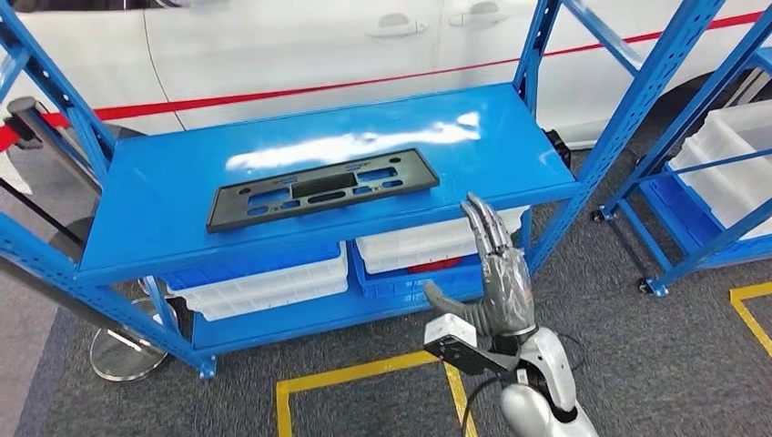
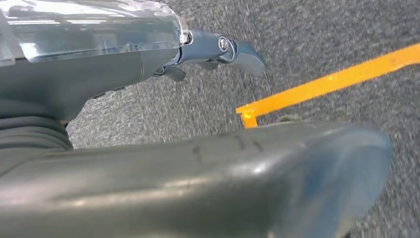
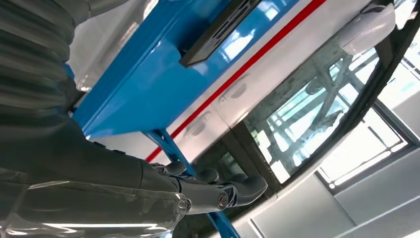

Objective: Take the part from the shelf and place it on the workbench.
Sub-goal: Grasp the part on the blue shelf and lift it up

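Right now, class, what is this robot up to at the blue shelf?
It is going after the black part, a flat plate with cut-outs that lies on the top level of the blue shelf. The right hand is raised in front of the shelf's front edge, fingers stretched out and holding nothing, apart from the part. The left hand hangs low over the grey carpet by an orange floor line, also holding nothing. Nothing has been picked up yet.

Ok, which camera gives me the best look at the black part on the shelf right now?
The head view: the black part lies flat and whole on the blue shelf, ahead of the raised right hand. The right wrist view catches one end of it from the side, past the shelf edge. The left wrist view faces the floor.
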